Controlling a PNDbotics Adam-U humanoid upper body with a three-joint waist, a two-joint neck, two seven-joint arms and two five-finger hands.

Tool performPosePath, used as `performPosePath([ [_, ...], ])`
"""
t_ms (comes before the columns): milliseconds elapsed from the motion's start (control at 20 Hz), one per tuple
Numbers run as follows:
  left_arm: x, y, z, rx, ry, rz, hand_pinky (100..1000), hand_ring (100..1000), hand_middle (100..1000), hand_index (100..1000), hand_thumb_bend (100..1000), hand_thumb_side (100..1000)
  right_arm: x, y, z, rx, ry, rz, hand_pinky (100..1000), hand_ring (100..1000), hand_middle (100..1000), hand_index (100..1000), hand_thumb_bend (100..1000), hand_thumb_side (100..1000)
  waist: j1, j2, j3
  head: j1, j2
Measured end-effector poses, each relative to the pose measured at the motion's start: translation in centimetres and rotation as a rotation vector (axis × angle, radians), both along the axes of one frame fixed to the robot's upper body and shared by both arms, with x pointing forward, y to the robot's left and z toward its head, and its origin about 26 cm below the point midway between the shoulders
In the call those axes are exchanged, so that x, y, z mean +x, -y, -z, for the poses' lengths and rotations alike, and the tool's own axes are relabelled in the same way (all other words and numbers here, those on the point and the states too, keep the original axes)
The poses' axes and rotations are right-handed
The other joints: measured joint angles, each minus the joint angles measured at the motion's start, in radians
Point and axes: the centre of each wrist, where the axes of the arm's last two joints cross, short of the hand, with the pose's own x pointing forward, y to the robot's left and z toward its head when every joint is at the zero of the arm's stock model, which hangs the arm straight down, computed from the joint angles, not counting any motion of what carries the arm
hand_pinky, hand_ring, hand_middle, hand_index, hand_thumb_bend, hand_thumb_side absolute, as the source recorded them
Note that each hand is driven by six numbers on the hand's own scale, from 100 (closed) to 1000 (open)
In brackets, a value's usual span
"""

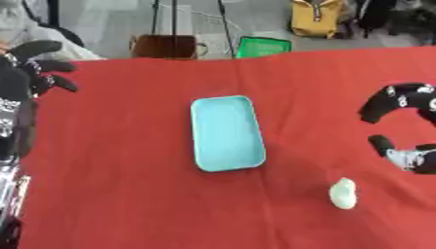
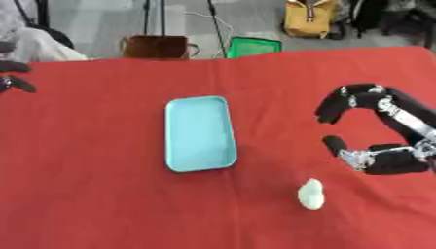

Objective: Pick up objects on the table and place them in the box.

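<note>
A shallow light-blue box lies in the middle of the red table, with nothing visible inside it. A small pale-green object lies on the cloth to the box's lower right. My right hand hovers at the right side, just above and right of the pale object, fingers and thumb spread in a wide curve, holding nothing. At the upper left edge my left hand is raised, fingers loosely spread, away from both things.
Beyond the table's far edge, on the floor, stand a brown container, a green crate and a yellow bag. Red cloth covers the whole table.
</note>
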Motion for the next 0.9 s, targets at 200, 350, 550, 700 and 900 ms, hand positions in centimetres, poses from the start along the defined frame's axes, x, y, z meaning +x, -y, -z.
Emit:
performPosePath([
  [200, 0.0, 0.0, 0.0, 0.001, -0.001, 0.000, 527, 667, 747, 801, 531, 763, 0.4, -0.7, 0.9, -0.023, -0.063, -0.016, 548, 636, 660, 673, 220, 115, -0.004, 0.000, 0.002, -0.002, 0.000],
  [350, 0.0, 0.0, 0.0, 0.001, -0.003, 0.001, 527, 667, 747, 801, 531, 763, 0.5, -1.0, 1.4, -0.040, -0.099, -0.026, 552, 642, 663, 670, 222, 116, -0.005, 0.000, 0.002, -0.002, 0.000],
  [550, 0.0, 0.0, 0.0, 0.002, -0.005, 0.002, 527, 667, 747, 801, 531, 765, 0.6, -1.2, 1.7, -0.057, -0.132, -0.035, 555, 646, 665, 672, 222, 117, -0.006, 0.000, 0.003, -0.002, 0.000],
  [700, 0.0, 0.0, 0.0, 0.003, -0.005, 0.002, 527, 667, 747, 801, 531, 764, 0.6, -1.2, 1.9, -0.060, -0.145, -0.033, 557, 648, 667, 672, 224, 116, -0.009, 0.000, 0.003, -0.002, 0.000],
  [900, 0.0, 0.0, 0.0, 0.003, -0.005, 0.002, 527, 667, 747, 801, 531, 765, 0.7, -1.1, 2.0, -0.063, -0.153, -0.029, 560, 651, 670, 671, 224, 119, -0.009, 0.000, 0.003, -0.002, 0.000],
])
